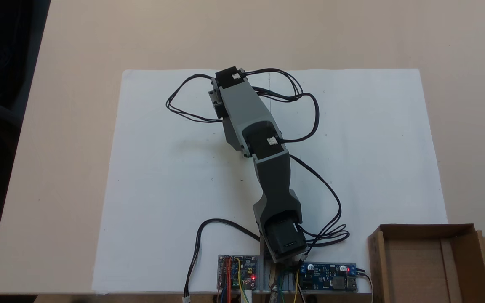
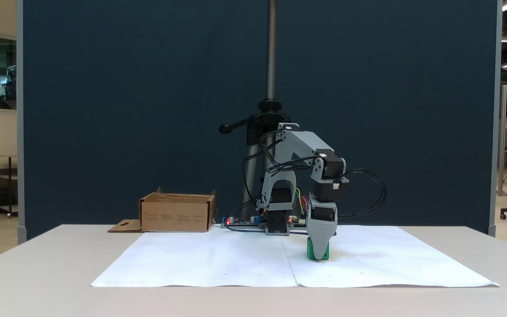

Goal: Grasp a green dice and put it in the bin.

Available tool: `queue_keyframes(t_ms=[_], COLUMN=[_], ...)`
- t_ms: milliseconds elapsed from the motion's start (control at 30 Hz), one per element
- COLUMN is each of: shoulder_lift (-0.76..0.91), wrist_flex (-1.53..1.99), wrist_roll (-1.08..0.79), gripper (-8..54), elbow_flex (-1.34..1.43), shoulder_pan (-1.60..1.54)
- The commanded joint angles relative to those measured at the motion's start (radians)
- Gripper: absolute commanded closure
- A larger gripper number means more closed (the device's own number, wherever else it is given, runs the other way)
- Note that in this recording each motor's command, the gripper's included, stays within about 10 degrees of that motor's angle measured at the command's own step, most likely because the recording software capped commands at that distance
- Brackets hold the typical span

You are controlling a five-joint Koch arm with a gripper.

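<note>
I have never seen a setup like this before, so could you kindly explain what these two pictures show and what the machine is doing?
This is a small hobby robot arm bolted at a table's edge, with circuit boards and cables at its base. One fixed view looks straight down from above; the other looks across the table from the front, with a dark blue partition behind.

A large white sheet of paper lies on the table. Beside the arm's base sits the bin, an open cardboard box; seen from above, nothing lies in the part of it in view.

In the front view the arm bends down so its gripper reaches the paper, right at the green dice. One grey jaw covers the dice's front, so whether it is already clamped cannot be told. From above, the arm hides the dice.
</note>
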Motion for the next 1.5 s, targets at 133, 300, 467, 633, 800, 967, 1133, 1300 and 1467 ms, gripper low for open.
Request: queue_keyframes(t_ms=[133, 300, 467, 633, 800, 967, 1133, 1300, 1467], shoulder_lift=[0.021, 0.018, 0.015, 0.012, 0.011, 0.011, 0.011, 0.017, 0.029], wrist_flex=[-0.029, -0.035, -0.038, -0.037, -0.035, -0.034, -0.035, -0.051, -0.064], wrist_roll=[-0.052, -0.052, -0.052, -0.052, -0.052, -0.052, -0.051, -0.051, -0.049], gripper=[2.4, 2.5, 4.1, 4.3, 11.5, 14.9, 26.8, 33.5, 33.5], elbow_flex=[-0.025, -0.025, -0.025, -0.025, -0.025, -0.025, -0.025, -0.026, -0.092], shoulder_pan=[0.000, 0.003, 0.003, 0.003, 0.005, 0.005, 0.017, 0.035, 0.120])
